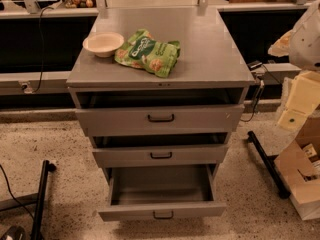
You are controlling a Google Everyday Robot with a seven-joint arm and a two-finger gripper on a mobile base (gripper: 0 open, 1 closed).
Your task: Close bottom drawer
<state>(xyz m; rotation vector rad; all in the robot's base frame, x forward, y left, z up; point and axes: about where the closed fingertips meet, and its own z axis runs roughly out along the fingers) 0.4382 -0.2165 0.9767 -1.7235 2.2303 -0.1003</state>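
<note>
Speckled floor (250, 196), bottom drawer (162, 212) open, claw (295, 106) right

Cream bowl (103, 44) beside green snack bag (148, 52) on cabinet top (210, 49); black pole (41, 199) on floor (55, 139); hand (282, 45) at right edge.

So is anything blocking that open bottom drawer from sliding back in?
Nothing visible does. The bottom drawer looks empty inside. The gripper hangs at the right edge, beside the cabinet; only a black bar low on the floor lies between them.
</note>
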